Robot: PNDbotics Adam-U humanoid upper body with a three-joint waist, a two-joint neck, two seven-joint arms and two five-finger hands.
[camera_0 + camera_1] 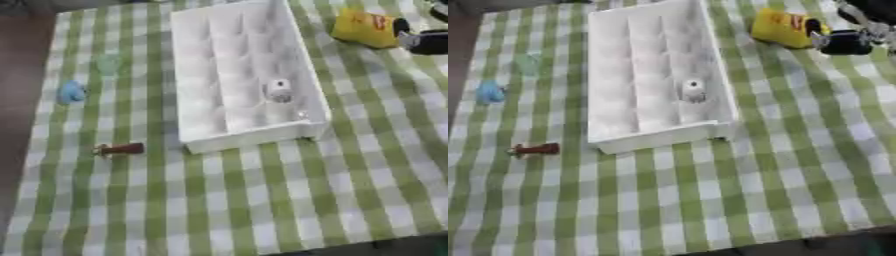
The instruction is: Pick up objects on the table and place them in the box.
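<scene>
A white box [203, 85] lies open in the middle of the green-and-white checked cloth. A small white object [278, 90] sits inside it near the right wall. On the cloth at the top right is a yellow packet [363, 29] with red print. My right hand [427, 42], black, comes in from the top right corner and meets the packet's right edge. Left of the box are a pale green translucent thing [108, 64] and a blue thing [72, 92]. A small brown and red object [121, 149] lies near the box's front left corner. My left hand shows in neither view.
The cloth's left edge borders a dark brown surface [17, 75]. The table's front edge runs along the bottom right [367, 247]. Bare checked cloth [262, 200] stretches in front of the box.
</scene>
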